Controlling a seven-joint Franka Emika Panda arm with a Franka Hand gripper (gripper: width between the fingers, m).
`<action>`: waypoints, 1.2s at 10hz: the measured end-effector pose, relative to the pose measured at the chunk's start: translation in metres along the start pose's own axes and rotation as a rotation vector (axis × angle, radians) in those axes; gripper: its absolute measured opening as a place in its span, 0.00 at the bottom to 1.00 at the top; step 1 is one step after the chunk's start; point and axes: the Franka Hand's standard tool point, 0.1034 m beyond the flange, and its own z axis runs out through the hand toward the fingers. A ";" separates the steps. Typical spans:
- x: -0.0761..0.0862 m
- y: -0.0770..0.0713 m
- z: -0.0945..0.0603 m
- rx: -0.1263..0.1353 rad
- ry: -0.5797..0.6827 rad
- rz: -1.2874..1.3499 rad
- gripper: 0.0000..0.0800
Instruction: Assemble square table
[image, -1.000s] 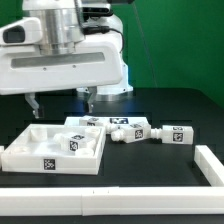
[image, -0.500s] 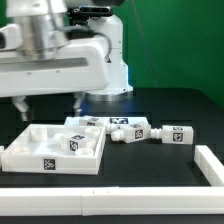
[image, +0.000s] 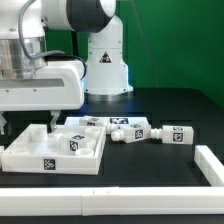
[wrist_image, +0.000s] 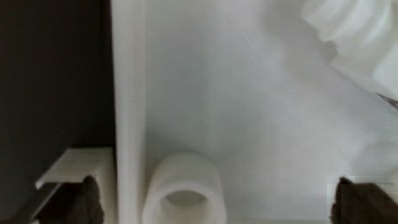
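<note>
The end effector (image: 25, 122) is spread wide and empty over the far corner of the white tray (image: 25, 158), which is laid flat on the table (image: 150, 165), mostly toward nine o'clock in the exterior view.

Backdrop (image: 175, 45): green, plain, possibly fabric; filled the exterior view from ten to two o'clock.
Work table (image: 150, 165): matte black top, evenly lit, only soft shadows.
Rail (image: 212, 166): white, raised; edged the table from four round to seven o'clock.
</note>
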 end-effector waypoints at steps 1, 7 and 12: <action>-0.007 0.005 0.007 -0.002 -0.017 0.023 0.81; -0.027 0.026 0.041 -0.030 -0.045 0.069 0.65; -0.025 0.026 0.040 -0.029 -0.045 0.074 0.09</action>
